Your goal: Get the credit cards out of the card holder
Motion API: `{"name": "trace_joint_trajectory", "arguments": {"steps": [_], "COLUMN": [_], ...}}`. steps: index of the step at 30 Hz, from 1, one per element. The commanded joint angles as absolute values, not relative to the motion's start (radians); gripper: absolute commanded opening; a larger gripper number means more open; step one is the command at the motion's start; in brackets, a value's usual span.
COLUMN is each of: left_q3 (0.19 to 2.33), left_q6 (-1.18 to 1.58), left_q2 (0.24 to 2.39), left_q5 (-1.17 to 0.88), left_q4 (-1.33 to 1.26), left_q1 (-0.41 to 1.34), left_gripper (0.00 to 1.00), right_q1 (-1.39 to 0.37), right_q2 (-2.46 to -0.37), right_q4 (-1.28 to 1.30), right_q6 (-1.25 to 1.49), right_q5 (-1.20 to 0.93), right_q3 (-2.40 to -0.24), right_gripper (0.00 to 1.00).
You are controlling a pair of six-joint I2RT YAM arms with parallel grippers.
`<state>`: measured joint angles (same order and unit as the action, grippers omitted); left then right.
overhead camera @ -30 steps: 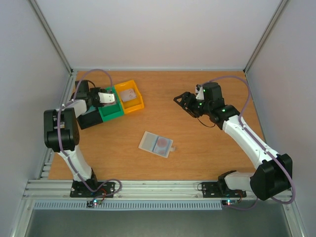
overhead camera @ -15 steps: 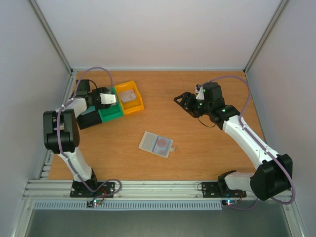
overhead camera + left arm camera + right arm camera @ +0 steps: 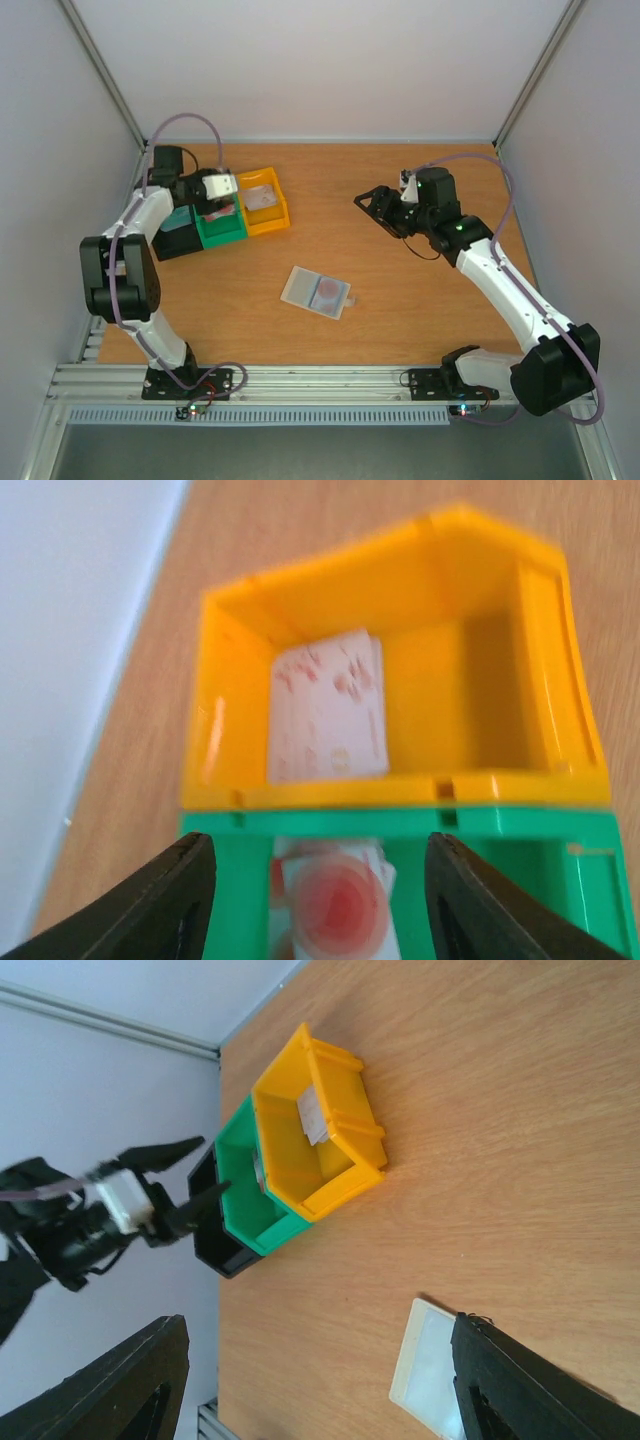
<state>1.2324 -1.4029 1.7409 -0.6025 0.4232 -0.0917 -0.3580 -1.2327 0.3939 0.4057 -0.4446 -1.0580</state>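
The card holder (image 3: 316,291) lies flat mid-table, a translucent sleeve; one pocket shows a credit card (image 3: 328,292) with a reddish circle. Its pale corner (image 3: 430,1372) also shows in the right wrist view. My left gripper (image 3: 318,852) hangs open over the green bin (image 3: 500,880), where a card with a red circle (image 3: 335,908) lies free of both fingers. Another pale card with pink marks (image 3: 328,708) leans inside the yellow bin (image 3: 560,680). My right gripper (image 3: 372,208) hovers open and empty to the holder's far right.
The black (image 3: 178,238), green (image 3: 224,226) and yellow (image 3: 266,202) bins stand side by side at the far left. White walls close the table on three sides. Bare wood lies around the holder.
My left gripper has opened and lifted back over the bins; the card it carried now lies in the green bin. The right arm has barely shifted.
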Motion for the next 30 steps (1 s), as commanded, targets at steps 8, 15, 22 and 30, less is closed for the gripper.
{"name": "trace_joint_trajectory", "arguments": {"steps": [8,15,22,30], "left_q3": [1.673,1.857,1.814,1.898], "left_q6": [-0.891,-0.726,-0.725,-0.752], "left_q2": [1.792,1.977,2.016,2.198], "left_q5": [-0.54,-0.293,-0.163,-0.086], "left_q4": [1.23,1.284,1.186,1.271], "left_q1": [-0.033,-0.005,0.044,0.047], "left_gripper": [0.25,0.05,0.0,0.0], "right_q1": [-0.35,-0.35,-0.35,-0.35], "right_q2": [-1.154,-1.135,-1.067,-1.048], "right_q4": [0.421,0.412,0.441,0.468], "right_q6": [0.376,0.388,0.412,0.412], "right_q5": [-0.448,-0.457,-0.412,-0.385], "right_q3": [-1.06,-1.048,-1.016,-1.025], "right_gripper": [0.73,0.73,0.72,0.72]}}
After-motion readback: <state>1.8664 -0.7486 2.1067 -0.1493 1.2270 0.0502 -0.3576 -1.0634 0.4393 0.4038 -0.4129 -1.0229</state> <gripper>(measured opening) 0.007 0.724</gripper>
